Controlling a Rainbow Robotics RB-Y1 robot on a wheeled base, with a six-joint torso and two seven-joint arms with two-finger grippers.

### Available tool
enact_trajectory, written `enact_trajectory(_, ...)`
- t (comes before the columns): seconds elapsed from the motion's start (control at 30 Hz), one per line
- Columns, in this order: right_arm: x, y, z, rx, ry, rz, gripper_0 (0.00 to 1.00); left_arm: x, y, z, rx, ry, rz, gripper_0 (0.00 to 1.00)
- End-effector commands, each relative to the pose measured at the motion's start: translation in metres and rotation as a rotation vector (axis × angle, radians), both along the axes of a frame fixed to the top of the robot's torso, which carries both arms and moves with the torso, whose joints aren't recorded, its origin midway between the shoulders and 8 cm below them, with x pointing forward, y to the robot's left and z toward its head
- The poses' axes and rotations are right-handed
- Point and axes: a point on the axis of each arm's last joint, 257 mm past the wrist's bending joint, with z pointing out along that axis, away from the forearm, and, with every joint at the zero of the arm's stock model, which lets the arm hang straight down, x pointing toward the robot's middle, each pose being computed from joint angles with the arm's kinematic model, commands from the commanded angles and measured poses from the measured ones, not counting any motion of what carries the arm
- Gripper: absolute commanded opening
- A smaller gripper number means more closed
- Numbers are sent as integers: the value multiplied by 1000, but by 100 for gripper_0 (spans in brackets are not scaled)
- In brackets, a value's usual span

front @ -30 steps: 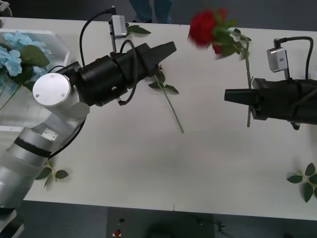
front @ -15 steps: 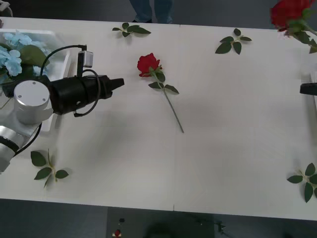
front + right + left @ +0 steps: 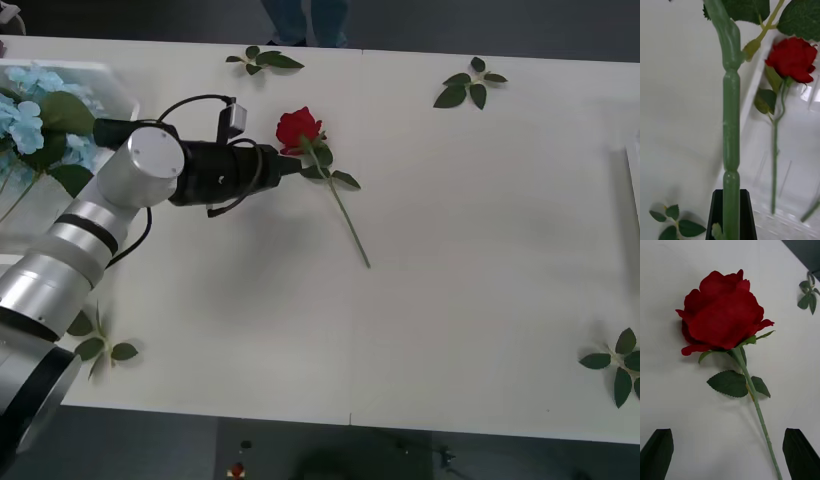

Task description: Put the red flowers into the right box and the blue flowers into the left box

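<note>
blue flowers point(image 3: 30, 120) lying in left box point(image 3: 110, 85) | left tool point(image 3: 292, 166) gaping wide beside rose point(image 3: 298, 130) on desk point(image 3: 450, 260) | right tool point(image 3: 731, 210) gripping second rose's stem point(image 3: 731, 112) over tray holding third rose point(image 3: 793, 60)

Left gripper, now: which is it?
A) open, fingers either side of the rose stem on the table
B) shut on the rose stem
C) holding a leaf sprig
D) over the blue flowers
A: the left gripper is open, its black fingers apart with the rose lying on the table ahead of them.
</note>
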Motion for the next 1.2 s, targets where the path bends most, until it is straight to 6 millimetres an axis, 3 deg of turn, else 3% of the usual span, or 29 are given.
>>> enact_trajectory(0.03, -2, -40, 9, -34, 10, -142, 0, 16, -11, 54, 29, 44, 31, 84)
enact_trajectory(0.13, -3, -61, -1, -52, 13, -224, 0, 18, -11, 70, 78, 86, 50, 84)
enact_trajectory(0.37, 5, -70, -15, -30, 4, -320, 0, 21, -19, 99, 140, 158, 139, 84)
enact_trajectory(0.53, 7, -77, -18, -48, 11, -357, 0, 21, -28, 98, 179, 162, 220, 84)
enact_trajectory(0.83, 11, -75, -19, -38, 13, -376, 0, 20, -41, 74, 370, 75, 346, 84)
enact_trajectory(0.87, 11, -75, -19, -38, 13, -376, 8, 19, -42, 70, 393, 61, 363, 84)
enact_trajectory(0.9, 11, -75, -19, -37, 14, -377, 25, 18, -44, 67, 397, 58, 370, 84)
enact_trajectory(0.93, 11, -74, -18, -29, 11, -379, 74, 16, -48, 61, 406, 49, 383, 84)
enact_trajectory(0.97, 12, -73, -18, -25, 10, -380, 93, 15, -50, 58, 416, 39, 395, 84)
enact_trajectory(1.0, 11, -73, -19, -25, 11, -380, 100, 14, -53, 53, 435, 17, 406, 85)
enact_trajectory(1.2, 12, -73, -18, -18, 10, -383, 100, 7, -63, 24, 461, -52, 422, 84)
